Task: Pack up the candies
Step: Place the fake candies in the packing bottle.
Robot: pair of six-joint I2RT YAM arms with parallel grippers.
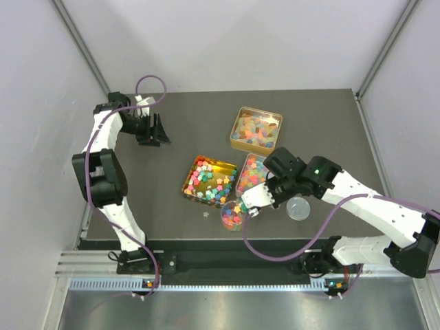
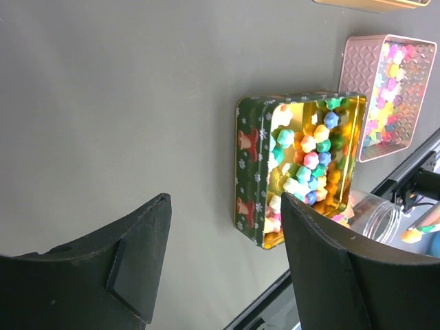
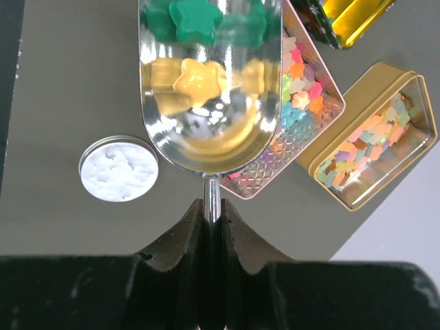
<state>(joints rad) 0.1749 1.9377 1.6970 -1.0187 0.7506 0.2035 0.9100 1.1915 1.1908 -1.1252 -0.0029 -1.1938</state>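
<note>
Tipping the scoop [image 3: 210, 130] too fast is our main worry. The right jaws are pinched tight on its thin handle, and the candies [image 3: 196, 81] in its bowl, a yellow star and a green one, lie loose. The small clear jar [image 1: 234, 216] by the near edge of the counter [image 1: 185, 117] has a wide mouth but looks well filled, so pieces could bounce off and scatter. One stray pale piece [image 1: 206, 214] lies just beside it. We judge the slim handle could twist in the grip, or the scoop's rim could knock the jar over. The left jaws hang wide apart, holding nothing, near the far left corner, too far off to steady the jar. More candies sit in the green tin [image 2: 247, 172], pink tin [image 3: 289, 155] and gold tin [image 3: 337, 117].
</note>
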